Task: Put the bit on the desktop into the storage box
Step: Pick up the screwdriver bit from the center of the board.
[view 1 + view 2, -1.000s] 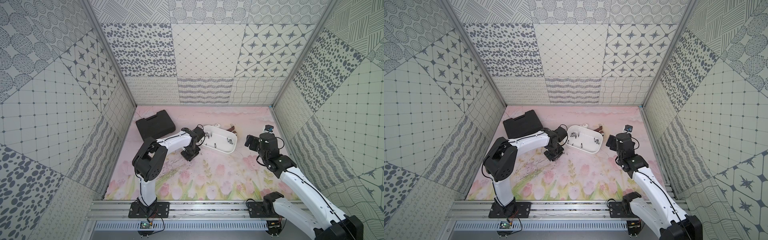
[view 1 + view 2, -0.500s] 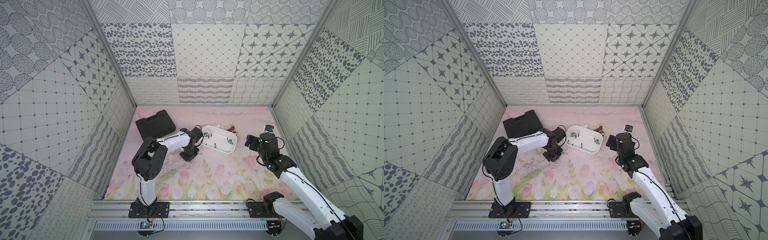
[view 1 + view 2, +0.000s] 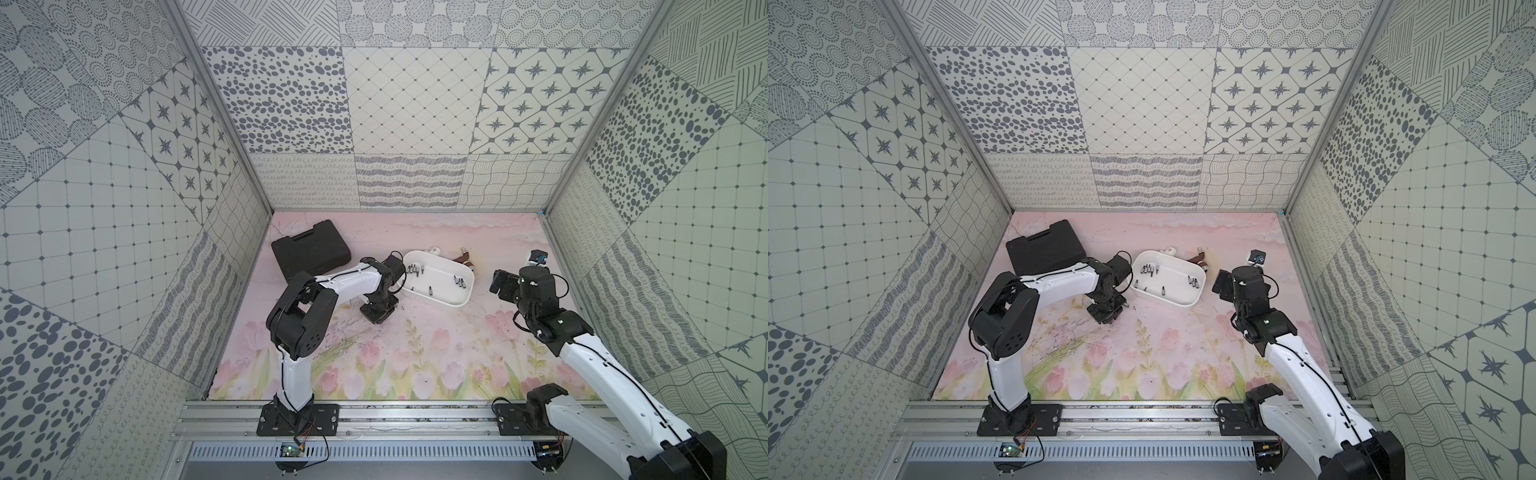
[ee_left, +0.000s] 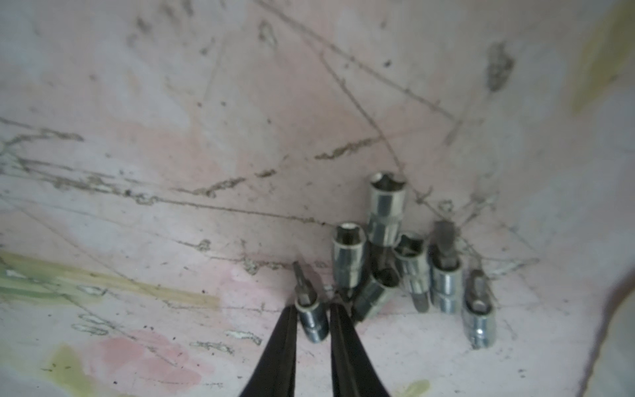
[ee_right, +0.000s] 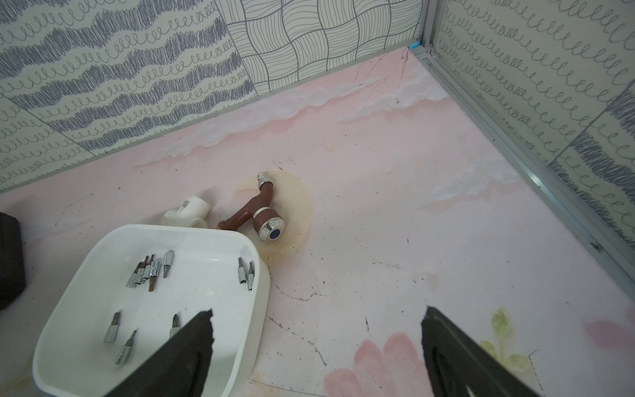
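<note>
**A narrow pinch on a slick bit, with a crowd at its elbow**

The left gripper (image 4: pixel 313 305) is down on the desktop (image 4: pixel 240 137) with its jaws drawn narrow, one on each side of a single bit (image 4: pixel 309 311). They look to be pressing on its chrome base, though the pictures do not show how firm that pinch is. The bit lies flat on the desktop between the jaws. Its dark tip pokes out ahead of them, and it is not yet in the box.

Just outside one jaw, and ahead of the tips, sits a tight heap of sockets (image 4: pixel 385 213) and other bits. The nearest dark socket (image 4: pixel 374 292) lies right against that jaw's outer face.

Three things could go wrong from here:

- **Slipping:** the base is round, smooth metal, so it may squirt out or roll when the jaws lift.
- **Swinging:** the hold is at one end, so the bit may swing downward and drop on the way over.
- **Dragging the neighbour:** the socket against the jaw could be nudged along, scattering the heap or riding up with the bit.

The box (image 3: pixel 436 300) stands near the left gripper and has several bits (image 5: pixel 147 271) on its floor. A release too low or too early, short of its rim, would send the bit back onto the desktop.

The right gripper (image 5: pixel 318 311) hangs beside the box with its jaws spread wide and nothing between them.
</note>
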You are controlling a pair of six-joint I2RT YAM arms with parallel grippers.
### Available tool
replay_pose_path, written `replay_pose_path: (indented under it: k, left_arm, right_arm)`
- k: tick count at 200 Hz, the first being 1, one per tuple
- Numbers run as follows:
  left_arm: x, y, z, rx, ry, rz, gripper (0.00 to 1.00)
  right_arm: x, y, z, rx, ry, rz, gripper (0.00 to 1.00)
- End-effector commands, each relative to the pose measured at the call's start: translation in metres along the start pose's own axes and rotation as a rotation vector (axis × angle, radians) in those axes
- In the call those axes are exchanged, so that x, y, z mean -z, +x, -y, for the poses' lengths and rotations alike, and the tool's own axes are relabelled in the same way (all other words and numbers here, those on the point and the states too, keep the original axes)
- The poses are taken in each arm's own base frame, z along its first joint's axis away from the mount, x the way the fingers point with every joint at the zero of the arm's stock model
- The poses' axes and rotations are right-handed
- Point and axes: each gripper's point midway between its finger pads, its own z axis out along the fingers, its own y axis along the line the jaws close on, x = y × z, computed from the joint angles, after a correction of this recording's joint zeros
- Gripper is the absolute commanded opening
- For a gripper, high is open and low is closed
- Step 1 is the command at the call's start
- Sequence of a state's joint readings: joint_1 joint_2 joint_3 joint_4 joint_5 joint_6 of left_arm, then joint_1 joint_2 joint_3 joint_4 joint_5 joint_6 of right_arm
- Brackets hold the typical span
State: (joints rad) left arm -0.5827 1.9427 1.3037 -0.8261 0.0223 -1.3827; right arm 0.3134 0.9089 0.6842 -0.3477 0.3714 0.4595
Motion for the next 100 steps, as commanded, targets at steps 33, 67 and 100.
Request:
replay_pose_path:
  k: [33, 67, 100]
  left_arm:
    - [-0.007, 0.0, -0.007, -0.001, -0.018, -0.022, 0.1]
    - [0.002, -0.002, -0.008, -0.006, -0.004, -0.003, 0.06]
    - [0.02, -0.007, -0.009, -0.013, 0.024, 0.035, 0.02]
  right_arm:
    - [0.002, -0.006, 0.002, -0.009, 0.002, 0.031, 0.97]
    - [0.002, -0.006, 0.002, -0.011, 0.001, 0.032, 0.97]
    - [0.003, -0.008, 0.001, -0.015, -0.001, 0.036, 0.97]
